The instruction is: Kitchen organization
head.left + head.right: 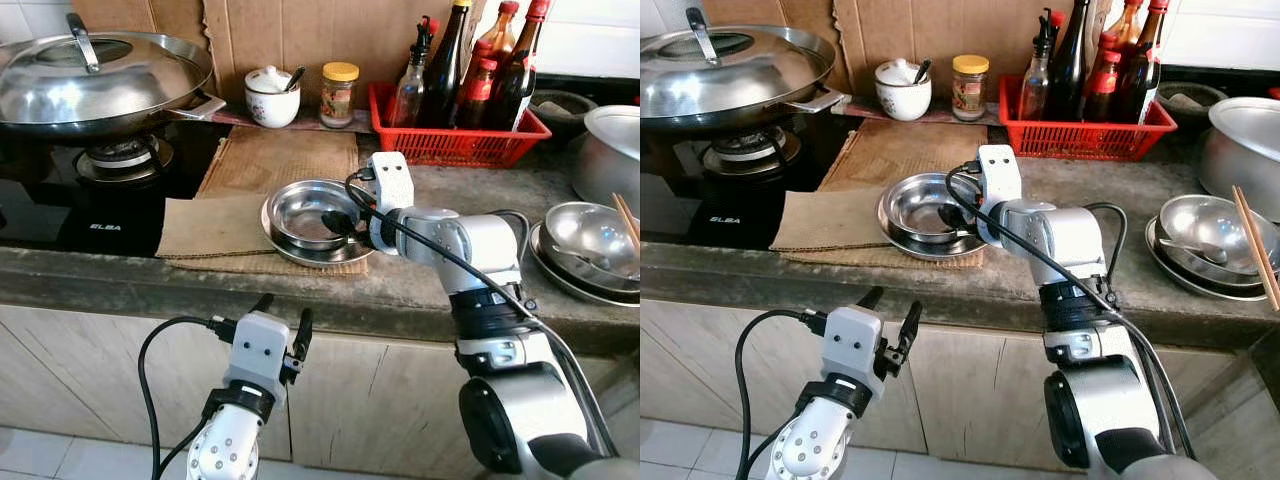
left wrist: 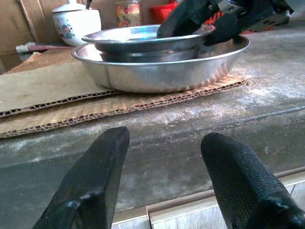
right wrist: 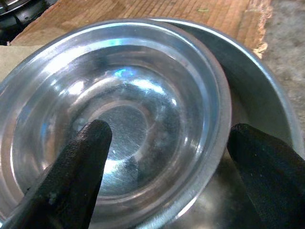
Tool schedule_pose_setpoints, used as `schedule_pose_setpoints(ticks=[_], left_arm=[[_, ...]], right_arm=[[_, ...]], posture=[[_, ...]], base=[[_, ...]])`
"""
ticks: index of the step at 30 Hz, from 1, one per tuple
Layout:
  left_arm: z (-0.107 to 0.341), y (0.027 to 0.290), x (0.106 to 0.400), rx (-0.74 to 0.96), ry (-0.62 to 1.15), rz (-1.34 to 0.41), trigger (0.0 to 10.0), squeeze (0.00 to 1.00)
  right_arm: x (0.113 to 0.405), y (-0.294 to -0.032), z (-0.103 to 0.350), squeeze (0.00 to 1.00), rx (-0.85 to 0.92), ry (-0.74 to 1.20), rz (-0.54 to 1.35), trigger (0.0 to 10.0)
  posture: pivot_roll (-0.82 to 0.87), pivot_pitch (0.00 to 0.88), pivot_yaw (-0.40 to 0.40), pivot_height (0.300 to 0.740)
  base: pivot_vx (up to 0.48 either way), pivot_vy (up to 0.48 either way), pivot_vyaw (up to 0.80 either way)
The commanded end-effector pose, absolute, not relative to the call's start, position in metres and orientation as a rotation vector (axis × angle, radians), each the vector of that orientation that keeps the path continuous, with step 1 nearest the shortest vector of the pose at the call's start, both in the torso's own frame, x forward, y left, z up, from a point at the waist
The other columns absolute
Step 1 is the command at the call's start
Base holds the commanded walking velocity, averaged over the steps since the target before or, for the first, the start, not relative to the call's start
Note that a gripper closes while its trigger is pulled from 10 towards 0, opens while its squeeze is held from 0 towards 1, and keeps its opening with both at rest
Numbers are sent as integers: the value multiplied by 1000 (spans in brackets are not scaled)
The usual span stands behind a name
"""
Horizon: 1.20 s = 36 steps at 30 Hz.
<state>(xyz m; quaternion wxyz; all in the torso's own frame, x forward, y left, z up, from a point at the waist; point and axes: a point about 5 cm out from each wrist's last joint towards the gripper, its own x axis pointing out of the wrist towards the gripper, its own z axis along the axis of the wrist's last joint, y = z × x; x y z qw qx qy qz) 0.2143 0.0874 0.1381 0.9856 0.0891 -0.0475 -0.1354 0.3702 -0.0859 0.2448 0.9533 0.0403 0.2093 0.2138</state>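
Two nested steel bowls on the cardboard, your right gripper at them.

The small bowl sits inside the big bowl; your right fingers straddle its rim, spread wide, gripping nothing. Left gripper waits open in front of the counter. Right of the bowls: a red basket holding about six bottles.

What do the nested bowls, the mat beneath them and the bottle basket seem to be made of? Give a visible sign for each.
Nested bowls: probably stainless steel, given their mirror-like reflections. Mat: corrugated cardboard, its fluted edge visible. Bottle basket: likely red plastic, a matte moulded lattice.
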Motion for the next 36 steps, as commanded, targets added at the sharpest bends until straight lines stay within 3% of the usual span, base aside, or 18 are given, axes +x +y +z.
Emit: schedule_pose_setpoints(ticks=[1, 3, 4, 5, 6, 23, 36], left_arm=[[136, 86, 214, 189, -83, -269, 10000, 0], [137, 85, 214, 189, -83, -267, 10000, 0], [137, 85, 214, 188, -83, -266, 10000, 0], [137, 85, 214, 188, -83, -266, 10000, 0], [137, 85, 213, 187, -84, -265, 10000, 0], [137, 85, 212, 183, -81, -262, 10000, 0], [137, 85, 212, 184, -81, -263, 10000, 0]], right_arm=[[371, -82, 250, 0, 88, 424, 455, 10000], [371, -80, 248, 0, 83, 437, 464, 10000], [371, -79, 246, 0, 71, 451, 467, 6980], [371, -79, 246, 0, 71, 451, 467, 6980], [371, -79, 244, 0, 65, 465, 463, 0], [379, -84, 244, 0, 117, 468, 405, 0], [379, -86, 254, 0, 280, 366, 361, 0]], posture=[[161, 70, -76, 740], [162, 73, -78, 740], [160, 74, -78, 740], [160, 74, -78, 740], [159, 75, -80, 740], [158, 82, -79, 740], [160, 79, -80, 740]], base=[[0, 0, 0], [0, 0, 0], [0, 0, 0], [0, 0, 0], [0, 0, 0], [0, 0, 0], [0, 0, 0]])
